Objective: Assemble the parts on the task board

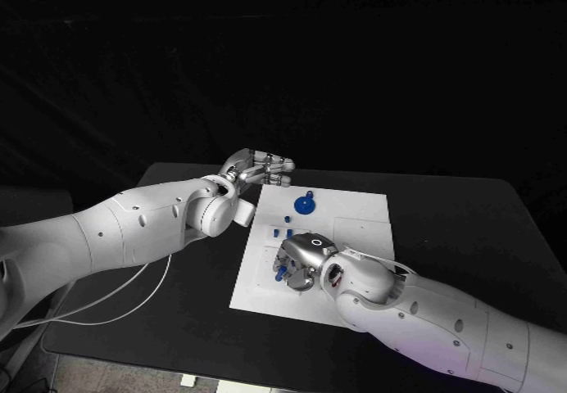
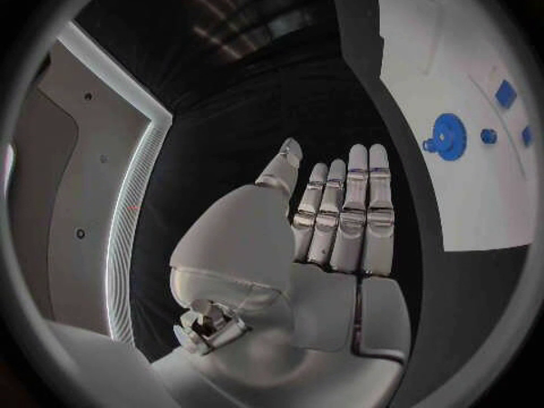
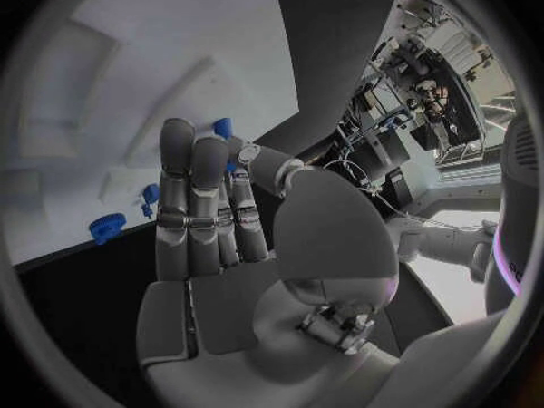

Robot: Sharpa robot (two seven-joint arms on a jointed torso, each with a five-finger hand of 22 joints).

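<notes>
The right hand [image 1: 302,260] pinched a small blue part [image 3: 223,128] over the task board [image 1: 355,214], seemingly mid-insertion and needing careful alignment next, while the left hand [image 1: 258,171] hovered flat and empty beside the board's far edge, near the blue disc [image 1: 306,204]

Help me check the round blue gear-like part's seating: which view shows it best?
The left wrist view: the round blue part sits unobstructed on the task board. The head view shows it smaller; the right wrist view shows it at the board's edge.
</notes>
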